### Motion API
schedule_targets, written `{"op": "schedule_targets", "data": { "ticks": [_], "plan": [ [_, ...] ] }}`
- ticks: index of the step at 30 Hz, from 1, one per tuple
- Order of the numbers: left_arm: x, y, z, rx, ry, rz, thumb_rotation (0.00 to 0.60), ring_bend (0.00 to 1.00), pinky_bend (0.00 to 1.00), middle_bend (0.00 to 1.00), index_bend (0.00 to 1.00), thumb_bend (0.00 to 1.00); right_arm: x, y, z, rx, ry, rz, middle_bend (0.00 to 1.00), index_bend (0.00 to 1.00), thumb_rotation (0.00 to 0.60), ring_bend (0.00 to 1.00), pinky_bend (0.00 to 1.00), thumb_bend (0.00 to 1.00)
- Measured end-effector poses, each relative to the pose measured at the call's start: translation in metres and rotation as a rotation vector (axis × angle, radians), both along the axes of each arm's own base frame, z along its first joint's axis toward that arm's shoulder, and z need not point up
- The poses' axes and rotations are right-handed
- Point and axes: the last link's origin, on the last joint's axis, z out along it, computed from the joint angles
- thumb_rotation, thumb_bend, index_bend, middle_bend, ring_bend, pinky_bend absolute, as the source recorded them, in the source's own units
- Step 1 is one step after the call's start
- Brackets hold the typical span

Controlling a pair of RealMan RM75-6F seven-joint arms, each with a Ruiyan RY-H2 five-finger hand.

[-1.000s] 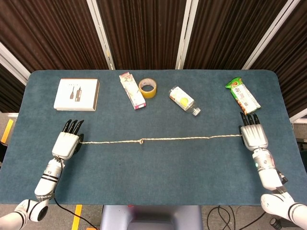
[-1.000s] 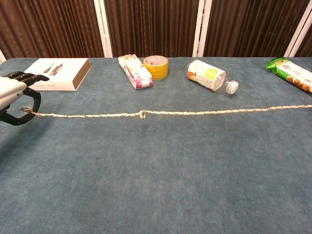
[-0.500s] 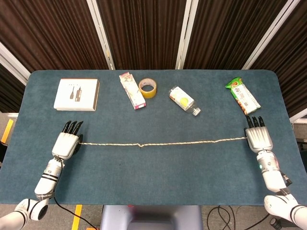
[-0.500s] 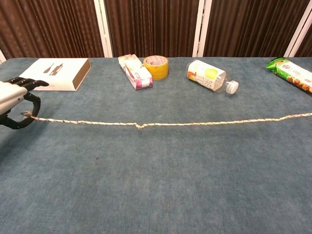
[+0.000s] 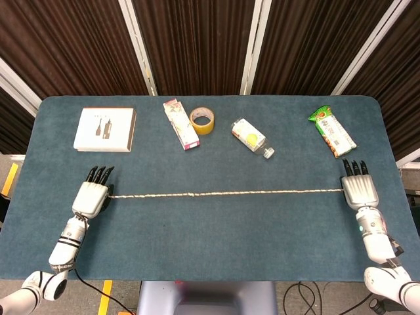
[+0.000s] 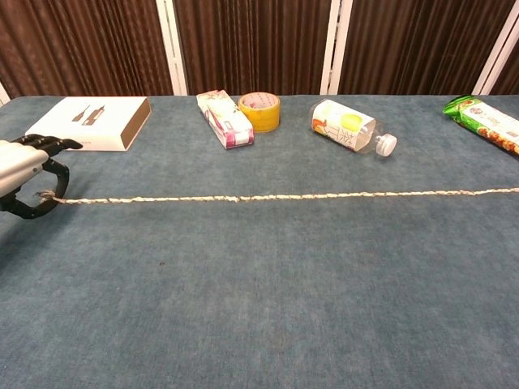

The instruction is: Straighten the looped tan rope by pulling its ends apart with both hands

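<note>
The tan rope [image 5: 223, 193] lies in a nearly straight line across the middle of the frame. My left hand [image 5: 90, 195] pinches its left end — the chest view shows thumb and finger closed around the frayed tip. My right hand [image 5: 359, 189], at the right edge, meets the other end, but the hold itself is hidden under the hand, and the chest view cuts it off.

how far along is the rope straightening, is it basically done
Nearly done. The tan rope already lies as one almost straight line across the table, with only a small bump where the loop was, no open loop visible. In hand: the left robot hand holds one end, and the right robot hand sits at the other end, its grip not clearly visible. Left: likely just letting go.
</note>
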Motion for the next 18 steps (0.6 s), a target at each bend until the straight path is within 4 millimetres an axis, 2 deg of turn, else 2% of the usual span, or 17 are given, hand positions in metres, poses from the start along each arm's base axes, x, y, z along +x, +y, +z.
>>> {"op": "schedule_targets", "data": {
  "ticks": [12, 18],
  "plan": [
    [0.0, -0.002, -0.013, -0.04, 0.027, -0.01, 0.6, 0.0, 0.07, 0.06, 0.56, 0.46, -0.003, 0.001, -0.013, 0.023, 0.014, -0.006, 0.0, 0.6, 0.6, 0.0, 0.0, 0.57],
    [0.0, -0.003, -0.015, -0.048, 0.025, -0.011, 0.6, 0.0, 0.07, 0.05, 0.41, 0.46, -0.005, 0.001, -0.013, 0.026, 0.018, -0.01, 0.0, 0.46, 0.6, 0.0, 0.0, 0.57]
  ]
}}
